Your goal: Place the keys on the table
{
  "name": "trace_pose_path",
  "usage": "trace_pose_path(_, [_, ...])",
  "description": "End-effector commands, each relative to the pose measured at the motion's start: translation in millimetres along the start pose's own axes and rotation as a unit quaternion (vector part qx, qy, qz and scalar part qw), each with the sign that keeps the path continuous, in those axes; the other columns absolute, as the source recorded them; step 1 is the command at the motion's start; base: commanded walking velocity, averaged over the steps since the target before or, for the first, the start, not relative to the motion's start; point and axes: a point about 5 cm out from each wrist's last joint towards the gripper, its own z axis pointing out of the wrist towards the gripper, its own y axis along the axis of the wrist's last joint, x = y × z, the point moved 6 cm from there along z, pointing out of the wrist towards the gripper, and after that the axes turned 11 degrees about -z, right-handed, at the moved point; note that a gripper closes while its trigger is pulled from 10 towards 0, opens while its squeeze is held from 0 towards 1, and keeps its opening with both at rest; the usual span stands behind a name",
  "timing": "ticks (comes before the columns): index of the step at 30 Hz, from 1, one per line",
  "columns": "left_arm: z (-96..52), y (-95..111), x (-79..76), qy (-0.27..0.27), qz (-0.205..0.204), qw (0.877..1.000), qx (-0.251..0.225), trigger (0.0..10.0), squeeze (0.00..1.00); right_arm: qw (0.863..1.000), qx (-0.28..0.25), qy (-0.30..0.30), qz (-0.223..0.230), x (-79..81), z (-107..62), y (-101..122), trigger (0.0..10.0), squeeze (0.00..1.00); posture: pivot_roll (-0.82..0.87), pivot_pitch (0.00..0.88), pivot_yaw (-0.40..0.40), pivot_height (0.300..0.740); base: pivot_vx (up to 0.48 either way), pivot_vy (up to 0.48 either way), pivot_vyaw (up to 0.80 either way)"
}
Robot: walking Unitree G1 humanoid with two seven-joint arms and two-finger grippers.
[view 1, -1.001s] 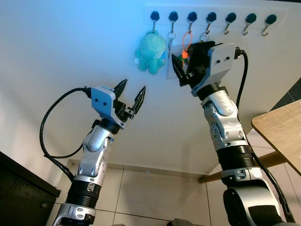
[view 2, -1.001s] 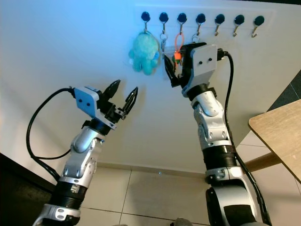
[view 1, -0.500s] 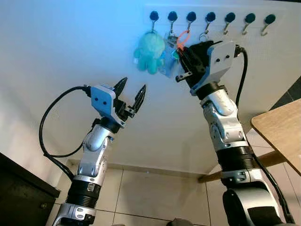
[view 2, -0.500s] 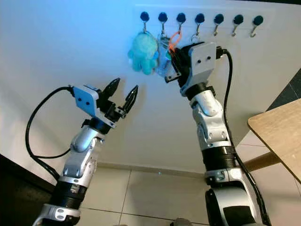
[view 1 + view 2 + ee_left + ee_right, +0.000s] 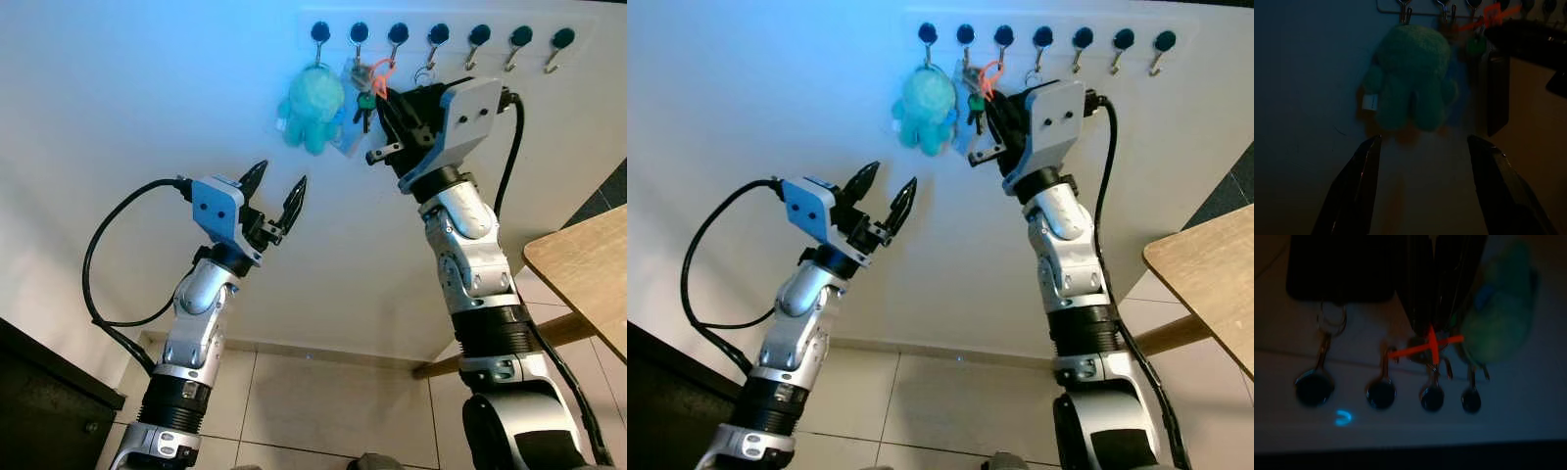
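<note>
Right hand (image 5: 384,110) up at the hook rail (image 5: 441,34) on the wall, fingers in among the keys (image 5: 361,93); whether they are pressed onto the bunch or merely beside it, cannot tell, since the black housing hides the tips. Keys hang from the second and third hooks from the left: orange loop (image 5: 380,70), green-headed key, clear tag, all bunched just beside the teal plush toy (image 5: 313,103) on the first hook. Right wrist view is dark but shows the orange loop crossing a hook stem, so the ring looks not yet lifted off. Left hand (image 5: 273,201) held lower and to the left, well apart from the rail, fingers spread, pointing up toward the plush. Wooden counter (image 5: 578,274) sits at the far right, lower down (only a corner in view). Step in hand, by my reading: unhooking. To do it well, get a firm pinch on the ring or tag, lift up and outward to clear the hook tip, and avoid snagging the plush.
</note>
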Motion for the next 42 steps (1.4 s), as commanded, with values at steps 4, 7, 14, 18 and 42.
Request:
trace_pose_path(4, [2.0,3,-4.8,-0.006,0.005,1.0,-0.003,10.0,0.0,0.999,-0.041,-0.01,-0.006,-2.9,2.7,22,0.0,0.0,0.01,0.086,0.022,0.74,0.0,0.0,0.0])
trace_pose_path(7, [2.2,3,-5.2,-0.007,0.005,1.0,-0.003,10.0,0.0,0.998,-0.059,-0.012,-0.008,-3.7,4.2,32,0.0,0.0,0.01,0.086,0.023,0.74,0.0,0.0,0.0])
trace_pose_path(14, [4.0,5,-5.6,-0.006,0.003,1.0,-0.007,10.0,0.0,0.994,-0.103,-0.014,-0.012,-4.4,10.1,59,0.0,0.0,0.01,0.085,0.024,0.74,0.0,0.0,0.0])
trace_pose_path(18, [4.1,5,-5.9,-0.007,0.003,1.0,-0.007,10.0,0.0,0.993,-0.113,-0.015,-0.014,-5.0,11.2,65,0.0,0.0,0.01,0.085,0.024,0.74,0.0,0.0,0.0])
trace_pose_path(42, [-19.5,-12,13.9,0.024,0.022,0.999,0.025,10.0,0.0,0.998,-0.06,-0.016,-0.017,16.6,-39.8,26,0.0,0.0,0.02,0.08,0.024,0.74,0.0,0.0,0.0])
